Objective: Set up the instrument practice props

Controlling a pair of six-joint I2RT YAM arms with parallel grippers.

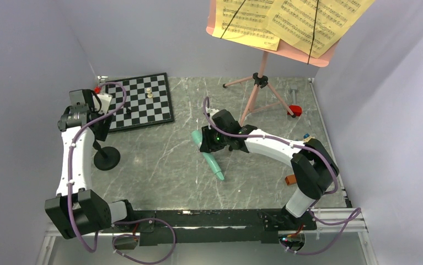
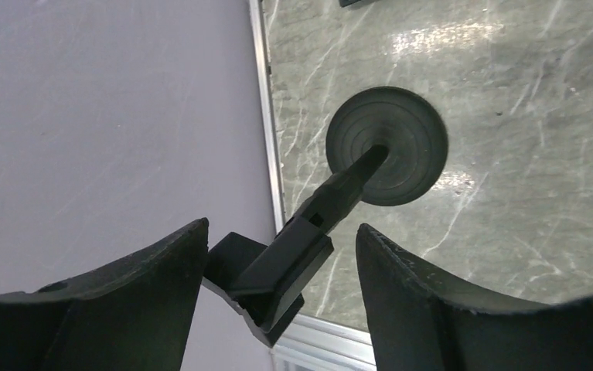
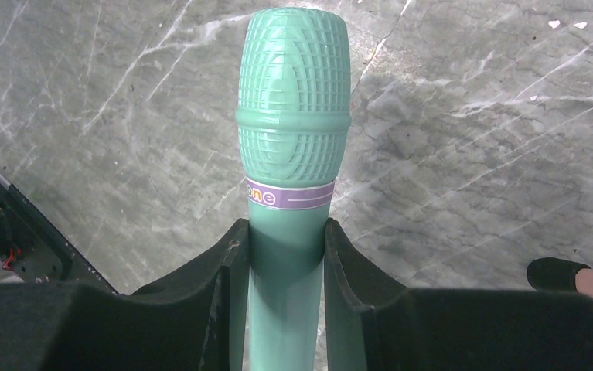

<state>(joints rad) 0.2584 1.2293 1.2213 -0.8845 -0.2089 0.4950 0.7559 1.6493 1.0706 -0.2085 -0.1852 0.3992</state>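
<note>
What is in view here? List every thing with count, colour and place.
music stand: 1, pink, far right, on tripod
sheet-music pages: 2, yellow, on music stand
microphone: 1, mint green, held in right gripper
round-base stand: 1, black, left side
chessboard: 1, black-and-white, far left
chess pieces: 2, pale, on chessboard
red block: 1, red, tripod foot
orange block: 1, orange, beside right arm
blue block: 1, blue, right edge
table: 1, grey marble, underneath
left gripper: 1, black, open astride stand's top
right gripper: 1, black, shut on microphone
</note>
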